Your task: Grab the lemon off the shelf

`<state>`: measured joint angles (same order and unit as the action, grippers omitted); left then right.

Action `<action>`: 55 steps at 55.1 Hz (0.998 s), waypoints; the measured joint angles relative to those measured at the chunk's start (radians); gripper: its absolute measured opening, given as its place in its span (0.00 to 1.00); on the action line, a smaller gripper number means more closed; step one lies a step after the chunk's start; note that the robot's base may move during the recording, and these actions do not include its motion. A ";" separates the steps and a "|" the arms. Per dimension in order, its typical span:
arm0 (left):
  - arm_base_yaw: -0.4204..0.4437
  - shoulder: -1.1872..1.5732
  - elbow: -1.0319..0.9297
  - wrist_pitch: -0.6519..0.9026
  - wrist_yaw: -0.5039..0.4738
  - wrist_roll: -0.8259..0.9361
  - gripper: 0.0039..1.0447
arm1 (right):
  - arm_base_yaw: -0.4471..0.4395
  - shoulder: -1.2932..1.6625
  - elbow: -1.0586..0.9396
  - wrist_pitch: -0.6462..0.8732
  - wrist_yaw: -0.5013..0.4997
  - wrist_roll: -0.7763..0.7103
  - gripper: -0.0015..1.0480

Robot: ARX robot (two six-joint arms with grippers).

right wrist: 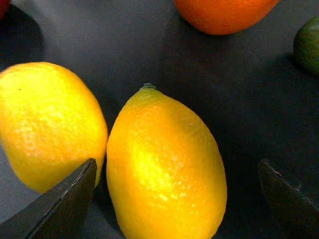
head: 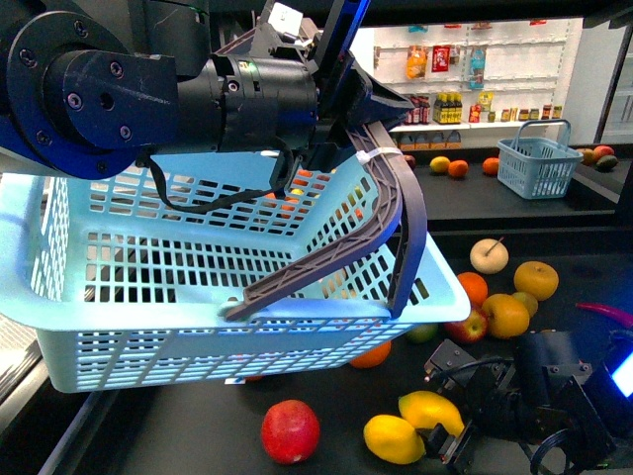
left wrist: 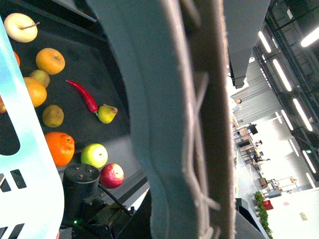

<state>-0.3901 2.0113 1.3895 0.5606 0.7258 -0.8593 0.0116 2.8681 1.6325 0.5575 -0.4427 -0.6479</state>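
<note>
One lemon (right wrist: 167, 169) between parted jaws, front view unclear

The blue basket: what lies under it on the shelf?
An orange and a green fruit peek out below the basket; anything further under it is covered.

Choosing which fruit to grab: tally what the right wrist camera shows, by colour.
Yellow lemons: 2
Orange fruit: 1
Green fruit, cut by the edge: 1
Red fruit, only a sliver in the corner: 1
Total: 5
</note>
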 joint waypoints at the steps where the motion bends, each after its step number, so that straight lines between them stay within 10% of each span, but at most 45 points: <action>1: 0.000 0.000 0.000 0.000 0.000 0.000 0.06 | 0.000 0.002 0.003 -0.002 0.001 0.000 0.93; 22: 0.000 0.000 0.000 0.000 0.000 0.000 0.06 | 0.019 0.055 0.045 -0.022 0.013 0.005 0.93; 37: 0.000 0.000 0.000 0.000 0.000 0.000 0.06 | 0.006 0.048 0.034 0.030 0.040 0.059 0.64; 55: 0.000 0.000 0.000 0.000 0.000 0.000 0.06 | -0.106 -0.140 -0.141 0.161 0.100 0.211 0.62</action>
<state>-0.3901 2.0113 1.3895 0.5606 0.7261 -0.8597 -0.0940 2.7285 1.4914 0.7181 -0.3424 -0.4370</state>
